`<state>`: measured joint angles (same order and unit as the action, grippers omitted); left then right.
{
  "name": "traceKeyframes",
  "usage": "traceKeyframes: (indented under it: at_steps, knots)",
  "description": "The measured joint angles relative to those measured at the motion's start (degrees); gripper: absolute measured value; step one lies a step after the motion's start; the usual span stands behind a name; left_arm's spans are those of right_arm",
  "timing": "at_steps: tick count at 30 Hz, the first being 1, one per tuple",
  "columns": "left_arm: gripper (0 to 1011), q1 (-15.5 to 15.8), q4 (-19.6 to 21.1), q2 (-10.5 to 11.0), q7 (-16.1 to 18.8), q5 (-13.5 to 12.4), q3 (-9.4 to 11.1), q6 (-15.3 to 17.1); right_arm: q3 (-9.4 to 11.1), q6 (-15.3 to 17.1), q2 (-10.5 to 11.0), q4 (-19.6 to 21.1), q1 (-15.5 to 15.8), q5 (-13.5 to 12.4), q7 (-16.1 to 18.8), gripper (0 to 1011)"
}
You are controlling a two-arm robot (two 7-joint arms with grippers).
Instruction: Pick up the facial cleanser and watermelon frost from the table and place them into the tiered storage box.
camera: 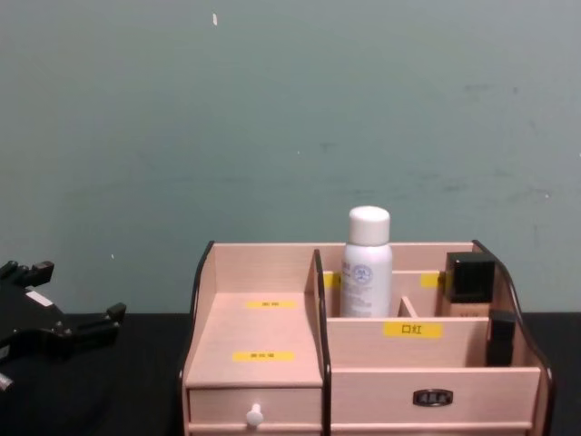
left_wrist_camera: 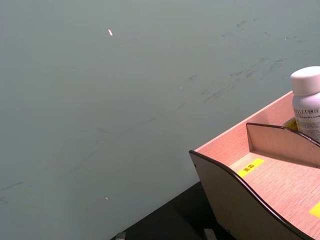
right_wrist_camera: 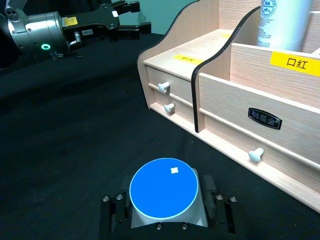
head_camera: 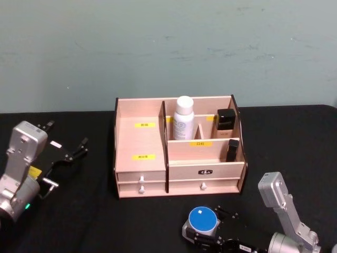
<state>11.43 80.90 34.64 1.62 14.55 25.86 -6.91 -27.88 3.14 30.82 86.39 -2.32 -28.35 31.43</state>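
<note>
- Standing upright in the far middle compartment of the tiered storage box point(head_camera: 139, 167), the facial cleanser point(head_camera: 184, 124) shows a round bluish logo. The letters "HA" can be read at its top in the right wrist view. The small print below is too fine to read.
- A yellow label point(right_wrist_camera: 297, 64) on the divider in front of it reads "口红". The other yellow labels on the left tiers are too small to read.
- A small black plate point(right_wrist_camera: 264, 119) on the right drawer front carries writing that cannot be made out.
- The watermelon frost point(head_camera: 202, 219) is near the front of the box, on the right. The right gripper point(right_wrist_camera: 167, 207) has its jaws just starting to close around the jar's sides. Its blue lid hides the contents.
- The left gripper point(head_camera: 67, 138) hangs over the black table point(head_camera: 79, 211), left of the box, jaws spread apart and holding nothing.
- A dark square-capped bottle point(head_camera: 225, 122) stands in the far right compartment, its lower part hidden by the divider.
</note>
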Motion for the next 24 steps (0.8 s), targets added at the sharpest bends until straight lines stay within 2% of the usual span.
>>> traceKeyframes:
  at_steps: [4,16,24]
  knots:
    - [1010,0.00,0.00,0.00,0.00,0.00,0.00,0.00,0.03,-0.03,0.00,0.01,0.00,-0.03,0.01,801]
    - [1009,0.00,0.00,0.00,0.00,0.00,0.00,0.00,0.44,-0.53,0.10,0.48,0.39,-0.61,0.26,802]
    - [1010,0.00,0.00,0.00,0.00,0.00,0.00,0.00,1.44,0.12,1.19,3.64,0.67,-1.26,-0.25,801]
